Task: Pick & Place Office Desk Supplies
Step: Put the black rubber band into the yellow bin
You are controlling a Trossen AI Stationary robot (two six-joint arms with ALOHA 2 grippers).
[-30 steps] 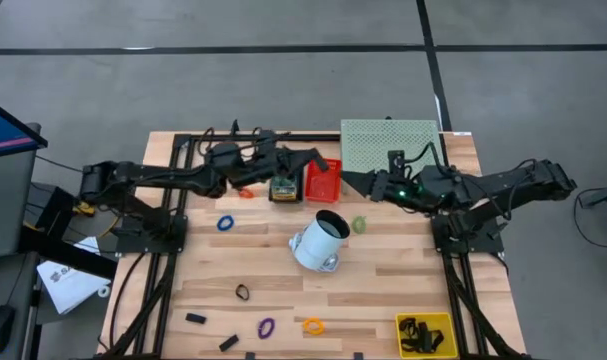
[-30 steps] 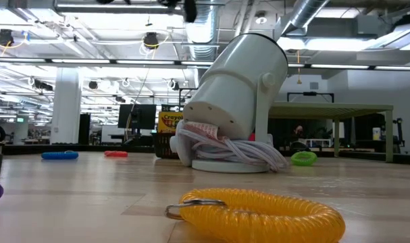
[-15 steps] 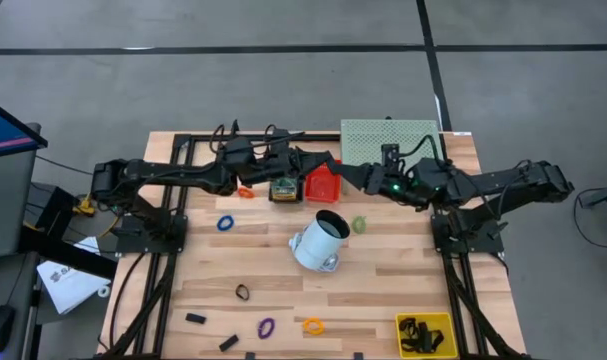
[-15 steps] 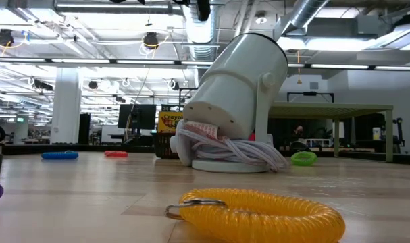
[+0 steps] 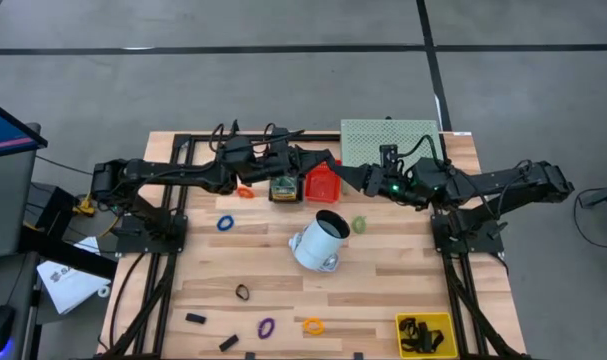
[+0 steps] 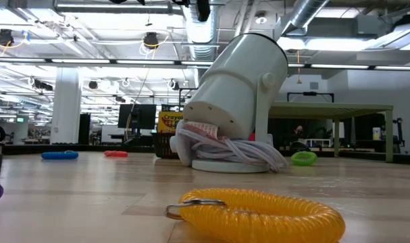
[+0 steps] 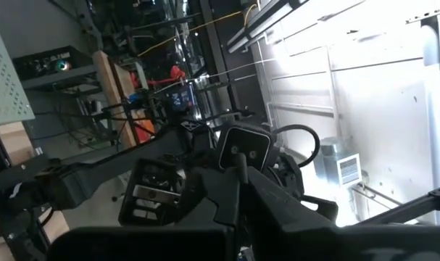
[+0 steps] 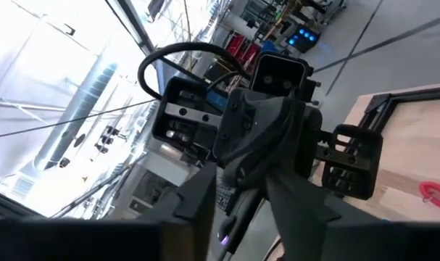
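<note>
Both grippers, left (image 5: 318, 160) and right (image 5: 351, 174), meet above red bin (image 5: 321, 185); finger state cannot be told. Crayon box (image 5: 282, 189) just beside left gripper.

Both arms have reached inward, the pincers meeting over the red bin (image 5: 322, 181).

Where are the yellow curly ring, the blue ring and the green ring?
Yellow coiled plastic ring (image 6: 259, 214), low view, on its front coils.
Blue rubber-band ring (image 5: 225, 223), high view, on its band.
Green rubber-band ring (image 6: 303, 158), low view, on its band.
</note>
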